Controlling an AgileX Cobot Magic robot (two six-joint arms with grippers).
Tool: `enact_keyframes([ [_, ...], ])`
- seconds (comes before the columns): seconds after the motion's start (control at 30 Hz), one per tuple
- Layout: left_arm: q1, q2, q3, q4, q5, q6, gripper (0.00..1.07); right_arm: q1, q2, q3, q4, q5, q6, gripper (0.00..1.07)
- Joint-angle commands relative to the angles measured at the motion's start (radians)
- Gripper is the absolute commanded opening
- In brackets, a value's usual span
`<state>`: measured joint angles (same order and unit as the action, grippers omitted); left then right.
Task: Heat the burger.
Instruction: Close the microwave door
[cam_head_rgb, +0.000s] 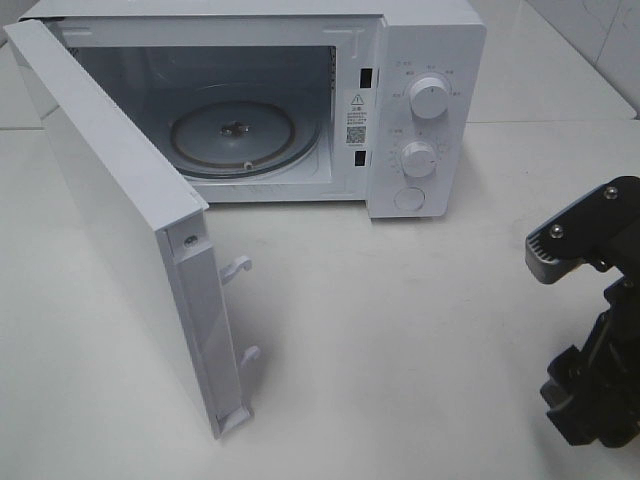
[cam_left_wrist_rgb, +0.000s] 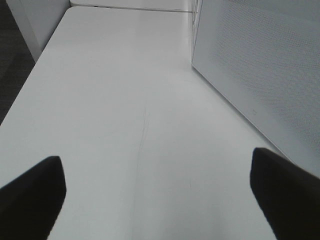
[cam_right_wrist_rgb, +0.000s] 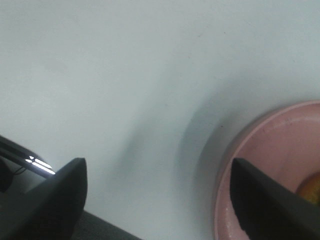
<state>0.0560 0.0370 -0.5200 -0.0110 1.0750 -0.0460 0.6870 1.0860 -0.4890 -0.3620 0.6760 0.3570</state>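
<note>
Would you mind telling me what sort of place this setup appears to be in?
Probably a lab mock-up of a kitchen counter: a white microwave with its door swung open stands on a plain white table, a pink plate lies nearby, and tiled wall sits behind.

Both hands (cam_left_wrist_rgb: 155, 200) (cam_right_wrist_rgb: 157, 200) open, empty.

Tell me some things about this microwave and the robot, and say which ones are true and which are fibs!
1. The microwave door is shut. False: it stands wide open.
2. The glass turntable has nothing on it. True.
3. The burger is inside the microwave. False: only a yellow edge of it shows, on the pink plate by the right gripper.
4. The left gripper is open over bare table. True.
5. The microwave has two round knobs. True.
</note>
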Motion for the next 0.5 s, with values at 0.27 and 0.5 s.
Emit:
enact_keyframes([
  [0.27,0.002,-0.001,0.003,-0.002,-0.009,0.002,0.92,0.002,-0.162,-0.114,0.148,0.167,-0.175,0.8],
  [0.5,0.002,-0.001,0.003,-0.002,-0.009,0.002,0.92,0.002,-0.263,-0.193,0.151,0.275,-0.203,0.78],
])
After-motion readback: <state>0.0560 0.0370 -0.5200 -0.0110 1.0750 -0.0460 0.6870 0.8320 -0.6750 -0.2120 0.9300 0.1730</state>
